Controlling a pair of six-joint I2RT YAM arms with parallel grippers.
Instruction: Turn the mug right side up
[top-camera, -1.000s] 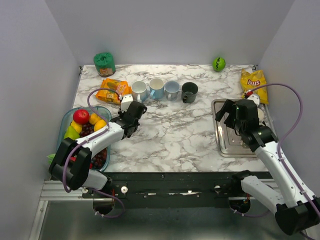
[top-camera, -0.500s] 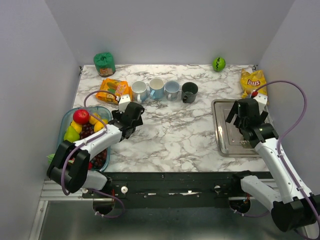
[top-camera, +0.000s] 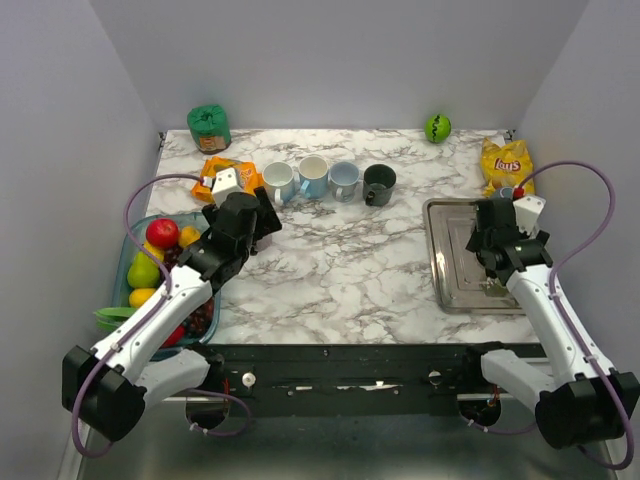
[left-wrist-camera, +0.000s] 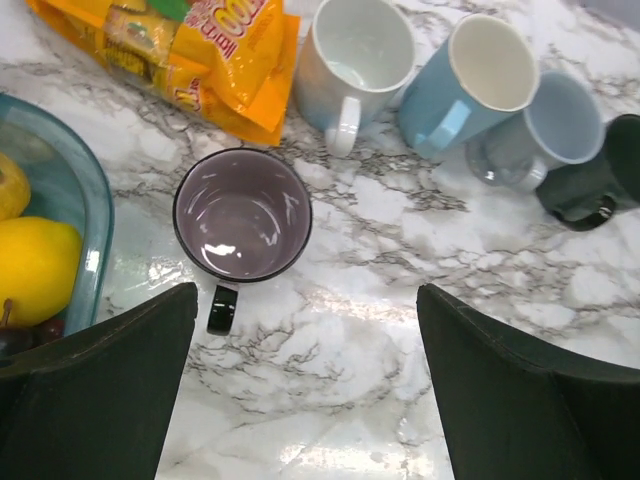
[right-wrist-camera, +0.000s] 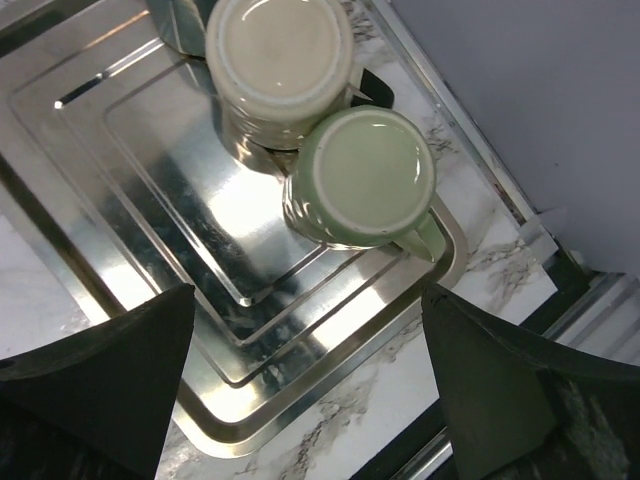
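Mug (left-wrist-camera: 242, 215), dark and glossy inside, is seen mouth up on the marble table (top-camera: 340, 260), handle turned to 6 o'clock. On the steel tray (right-wrist-camera: 120, 150) a cream mug (right-wrist-camera: 280, 55) is set mouth down, a green mug (right-wrist-camera: 365, 180) likewise at its 4 o'clock. The fruit bowl (left-wrist-camera: 100, 215) is found at the dark mug's 9 o'clock and the snack bag (left-wrist-camera: 200, 60) at 12. The left gripper (left-wrist-camera: 305, 295) and right gripper (right-wrist-camera: 307, 290) are spread wide, nothing held.

On the marble table (top-camera: 340, 265) you see a fruit bowl (left-wrist-camera: 98, 195) at the left edge, an orange snack bag (left-wrist-camera: 190, 50) behind it, a green pouch (top-camera: 209, 126) far left, a green ball (top-camera: 437, 127) and a yellow chip bag (top-camera: 505, 160) far right, and a metal tray (top-camera: 450, 275) at the right edge.
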